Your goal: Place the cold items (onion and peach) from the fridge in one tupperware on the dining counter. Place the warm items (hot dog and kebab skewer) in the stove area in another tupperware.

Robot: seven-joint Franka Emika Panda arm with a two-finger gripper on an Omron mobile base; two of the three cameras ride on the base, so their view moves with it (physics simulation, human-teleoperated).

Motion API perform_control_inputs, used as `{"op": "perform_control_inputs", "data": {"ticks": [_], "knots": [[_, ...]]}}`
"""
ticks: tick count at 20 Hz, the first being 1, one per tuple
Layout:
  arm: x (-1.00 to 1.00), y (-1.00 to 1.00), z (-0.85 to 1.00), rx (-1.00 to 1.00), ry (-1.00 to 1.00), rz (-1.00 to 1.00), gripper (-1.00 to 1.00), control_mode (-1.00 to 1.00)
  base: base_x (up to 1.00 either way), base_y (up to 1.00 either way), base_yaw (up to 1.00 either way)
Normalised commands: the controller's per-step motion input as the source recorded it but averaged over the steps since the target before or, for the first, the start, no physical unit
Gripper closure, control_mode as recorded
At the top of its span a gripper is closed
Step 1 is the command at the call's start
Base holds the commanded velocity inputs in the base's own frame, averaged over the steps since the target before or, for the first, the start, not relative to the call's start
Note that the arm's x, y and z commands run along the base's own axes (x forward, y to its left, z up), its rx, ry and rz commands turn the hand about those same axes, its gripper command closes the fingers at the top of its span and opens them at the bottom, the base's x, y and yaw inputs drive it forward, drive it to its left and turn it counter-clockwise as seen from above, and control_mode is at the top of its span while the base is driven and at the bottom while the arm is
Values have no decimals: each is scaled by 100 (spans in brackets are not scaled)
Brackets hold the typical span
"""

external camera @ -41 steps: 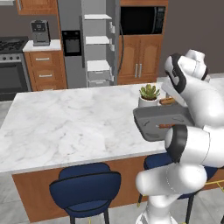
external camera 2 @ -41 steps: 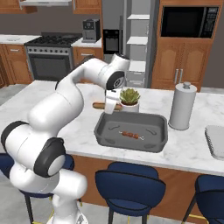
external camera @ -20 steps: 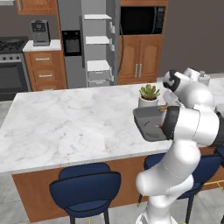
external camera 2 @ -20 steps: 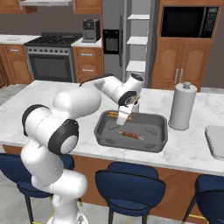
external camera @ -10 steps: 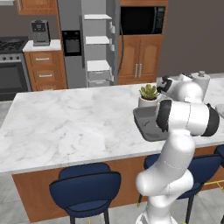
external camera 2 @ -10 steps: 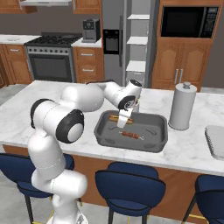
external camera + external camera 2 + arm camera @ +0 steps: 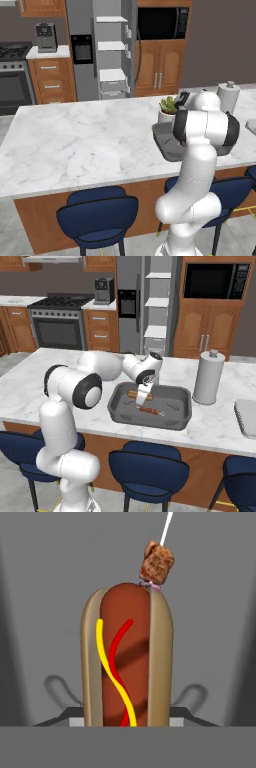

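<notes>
Hot dog (image 7: 127, 657) up close in hand view, bun with yellow and red sauce lines, lying in the grey tupperware (image 7: 176, 418); the kebab skewer (image 7: 157, 562) just past its far end. Right base view shows gripper (image 7: 143, 400) down inside the tupperware on the marble worktop (image 7: 215, 426), skewer beside it. Jaws' state: cannot tell. Left base view: arm blocks the tupperware, potted plant (image 7: 168, 107) beside it. Paper towel roll (image 7: 208, 377) nearby. No readable writing.

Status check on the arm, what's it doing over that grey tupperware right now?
Gripper down inside the grey tupperware, fingers hidden, grip unclear. Hot dog right under the hand, kebab skewer lying beside it in the same tub. Nothing in the way.
</notes>
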Motion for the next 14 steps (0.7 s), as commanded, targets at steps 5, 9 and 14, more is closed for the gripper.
{"op": "perform_control_inputs", "data": {"ticks": [5,9,14], "knots": [[31,-2,-35,0,6,0,100,-100,0,0,0],[25,-1,-34,0,4,0,100,-100,0,0,0],[18,-1,-32,0,3,0,100,-100,0,0,0]]}}
